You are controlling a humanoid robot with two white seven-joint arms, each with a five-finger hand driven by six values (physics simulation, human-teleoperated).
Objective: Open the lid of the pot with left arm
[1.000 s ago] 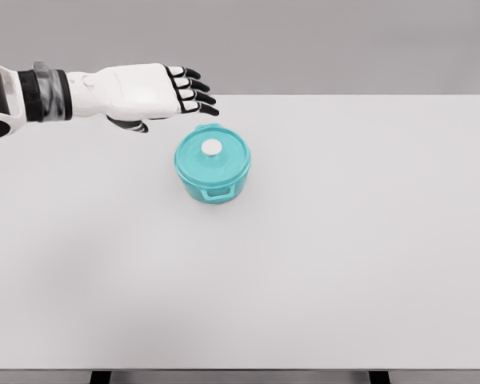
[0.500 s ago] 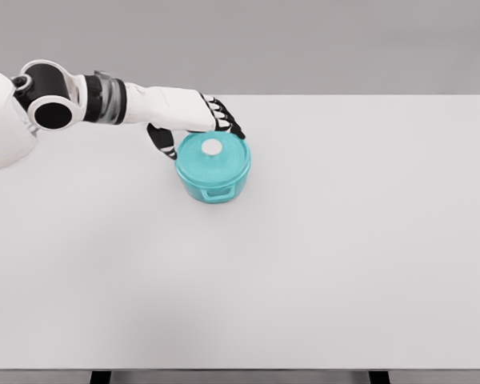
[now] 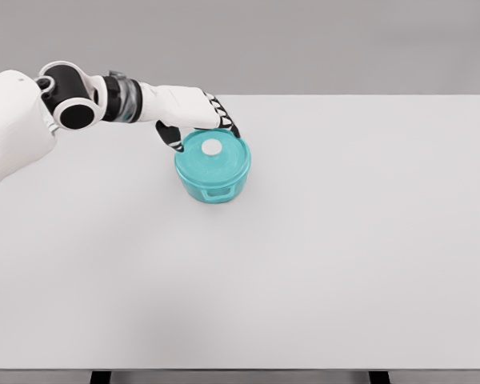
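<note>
— What lies nearest you on the table (image 3: 344, 264)?

— Bare white tabletop, all the way across the front half. Past that, a little left of the middle, sits my teal pot (image 3: 214, 178), upright, with one of its side handles (image 3: 218, 192) facing me at six o'clock.

— And the lid?

— The lid (image 3: 213, 154) is on the pot, seated flat, with its white knob (image 3: 212, 147) in the centre.

— Where is your hand?

— My left hand (image 3: 194, 116) is at the far rim of the pot, around eleven o'clock from the knob. My arm comes in from the left edge, elbow high, forearm running toward three o'clock.

— Do you have hold of anything?

— No. My black-tipped fingers (image 3: 226, 122) curve down over the lid's far edge at about twelve to one o'clock, and my thumb (image 3: 170, 136) hangs at the pot's ten o'clock side. They are loosely bent, close against the rim, but whether they touch it I cannot tell. Nothing is gripped; the knob stands free of my fingers.
</note>
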